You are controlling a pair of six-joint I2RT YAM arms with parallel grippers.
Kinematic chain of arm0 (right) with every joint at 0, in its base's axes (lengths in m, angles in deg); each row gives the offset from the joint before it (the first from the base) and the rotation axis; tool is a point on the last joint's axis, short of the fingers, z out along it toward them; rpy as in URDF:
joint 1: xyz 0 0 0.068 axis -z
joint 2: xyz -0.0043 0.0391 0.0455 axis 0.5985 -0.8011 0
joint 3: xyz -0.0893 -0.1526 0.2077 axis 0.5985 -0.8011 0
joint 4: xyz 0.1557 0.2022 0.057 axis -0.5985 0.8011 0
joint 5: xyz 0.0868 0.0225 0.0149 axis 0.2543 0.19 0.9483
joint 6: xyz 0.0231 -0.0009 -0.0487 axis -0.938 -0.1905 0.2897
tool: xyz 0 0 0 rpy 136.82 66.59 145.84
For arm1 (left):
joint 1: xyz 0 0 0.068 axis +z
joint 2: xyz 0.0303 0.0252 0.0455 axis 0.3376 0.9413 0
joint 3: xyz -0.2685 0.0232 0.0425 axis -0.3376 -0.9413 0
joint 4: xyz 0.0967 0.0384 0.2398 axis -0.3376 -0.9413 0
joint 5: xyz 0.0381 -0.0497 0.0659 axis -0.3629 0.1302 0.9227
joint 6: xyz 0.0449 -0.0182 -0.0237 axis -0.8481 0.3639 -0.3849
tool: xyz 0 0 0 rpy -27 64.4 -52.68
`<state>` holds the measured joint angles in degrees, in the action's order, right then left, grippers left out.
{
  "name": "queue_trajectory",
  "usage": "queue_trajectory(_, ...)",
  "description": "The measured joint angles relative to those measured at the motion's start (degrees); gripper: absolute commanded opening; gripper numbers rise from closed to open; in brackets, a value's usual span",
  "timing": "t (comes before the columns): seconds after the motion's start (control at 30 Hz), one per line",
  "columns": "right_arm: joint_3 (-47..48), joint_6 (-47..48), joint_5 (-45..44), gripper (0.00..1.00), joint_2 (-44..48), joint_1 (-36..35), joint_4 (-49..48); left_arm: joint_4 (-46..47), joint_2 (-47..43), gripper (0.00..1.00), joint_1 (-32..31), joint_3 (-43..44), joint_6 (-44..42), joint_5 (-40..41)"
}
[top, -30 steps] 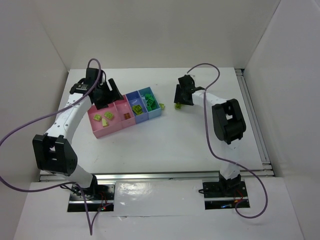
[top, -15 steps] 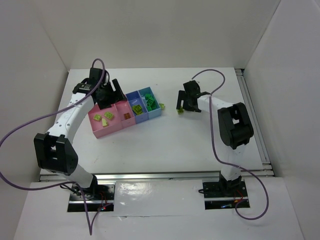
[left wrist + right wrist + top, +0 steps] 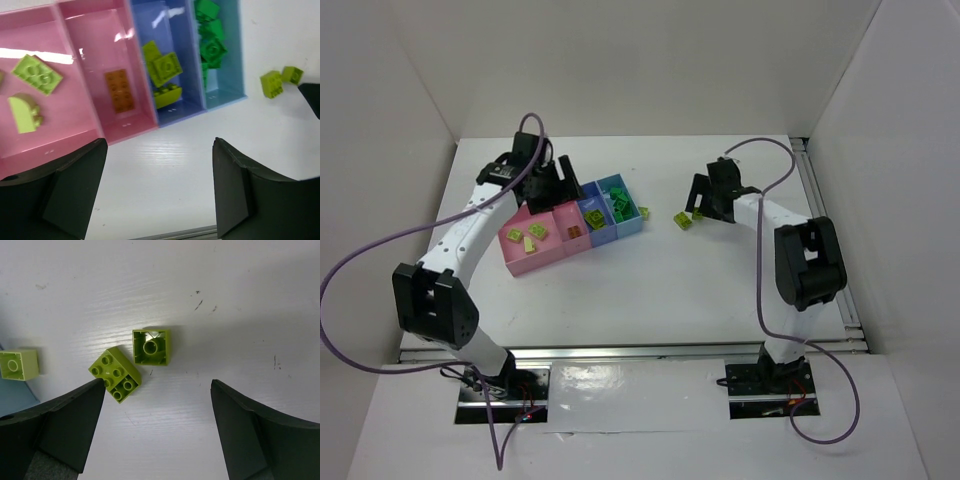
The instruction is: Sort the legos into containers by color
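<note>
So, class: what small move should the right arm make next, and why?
Probably lower the open right gripper and close on the upturned yellow-green brick. It lies unsorted on the table, under the gap between the fingers. A second brick sits close beside it, so descend carefully.

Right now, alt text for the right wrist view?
The right gripper hangs open over two yellow-green legos on the white table, one studs-up, one flipped hollow side up. A third lego sits at the left edge by the light blue bin's corner.

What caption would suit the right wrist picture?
Open right gripper hovers over two loose yellow-green legos, one flipped studs-down, on the white table.
</note>
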<state>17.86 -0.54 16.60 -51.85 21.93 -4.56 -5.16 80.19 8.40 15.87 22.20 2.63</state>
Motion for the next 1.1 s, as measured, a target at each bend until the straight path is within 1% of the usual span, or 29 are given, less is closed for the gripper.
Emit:
queue_trajectory(0.1,1.4,-0.3,0.4,0.88,-1.2,0.1,0.0,-0.1,2.1,0.87,-4.8,3.7,-0.5,0.8)
queue_trajectory(0.13,2.6,-0.4,0.5,0.88,-2.3,0.1,0.0,-0.1,2.8,0.87,-6.3,4.8,-0.7,0.9)
queue_trajectory(0.3,8.5,-0.3,0.7,0.80,-8.2,0.1,0.1,-0.5,5.4,0.87,-11.9,8.1,-0.9,1.5)
queue_trajectory(0.43,9.1,-0.2,0.2,0.69,-11.0,0.1,1.0,-1.4,7.0,0.87,-15.6,10.0,-0.7,3.1)
queue_trajectory(0.53,9.1,0.1,-0.1,0.51,-11.8,0.1,2.1,-1.9,8.9,0.89,-18.0,12.0,-0.7,3.9)
queue_trajectory(0.57,9.1,0.1,-0.2,0.39,-11.9,0.1,2.3,-2.1,9.5,0.89,-18.6,12.4,-0.7,4.0)
queue_trajectory(0.6,9.1,0.2,-0.5,0.34,-11.9,0.1,2.3,-2.3,9.9,0.89,-19.0,12.7,-0.7,4.1)
queue_trajectory(0.67,9.1,0.0,-0.7,0.26,-11.7,0.1,2.2,-2.7,10.1,0.89,-19.2,12.7,-0.7,4.5)
queue_trajectory(0.73,9.0,0.1,-0.9,0.21,-11.3,0.1,2.4,-3.2,10.1,0.89,-18.9,12.7,-0.6,5.3)
queue_trajectory(0.93,9.4,0.9,1.3,0.21,-6.8,-1.2,2.1,-3.8,9.3,0.91,-15.8,12.5,-0.9,8.5)
queue_trajectory(1.03,12.8,2.1,4.7,0.21,-5.7,-4.1,1.8,-4.1,6.2,0.91,-11.3,11.0,-0.8,9.7)
queue_trajectory(1.1,16.5,3.1,6.9,0.21,-6.1,-7.2,1.4,-4.2,3.2,0.91,-6.9,9.2,0.1,9.9)
